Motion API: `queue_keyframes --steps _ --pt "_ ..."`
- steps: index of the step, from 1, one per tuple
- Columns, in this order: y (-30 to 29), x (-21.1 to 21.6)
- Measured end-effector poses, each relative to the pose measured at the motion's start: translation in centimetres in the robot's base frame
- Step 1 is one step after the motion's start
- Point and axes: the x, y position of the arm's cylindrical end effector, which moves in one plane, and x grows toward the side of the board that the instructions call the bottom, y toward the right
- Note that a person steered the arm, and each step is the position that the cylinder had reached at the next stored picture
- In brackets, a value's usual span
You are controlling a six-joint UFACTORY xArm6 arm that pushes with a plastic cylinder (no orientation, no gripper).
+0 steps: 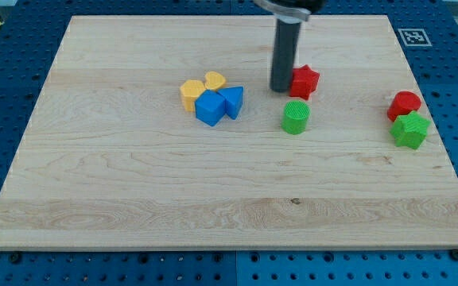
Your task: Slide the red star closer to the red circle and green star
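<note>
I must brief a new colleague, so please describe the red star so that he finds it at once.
Start at the dark rod near the board's top centre. My tip touches the red star on its left. Unlike the red circle at the right, it has points.

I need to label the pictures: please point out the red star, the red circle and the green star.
red star (305, 80), camera view, top face
red circle (405, 104), camera view, top face
green star (410, 129), camera view, top face

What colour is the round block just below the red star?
Green: the green cylinder, clearest in the camera view, sits below the red star.
</note>
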Motion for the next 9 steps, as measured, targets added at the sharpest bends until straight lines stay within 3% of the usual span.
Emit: queue_keyframes --steps 5,9 --pt "9.3 0.3" --pt "6.2 -1.6"
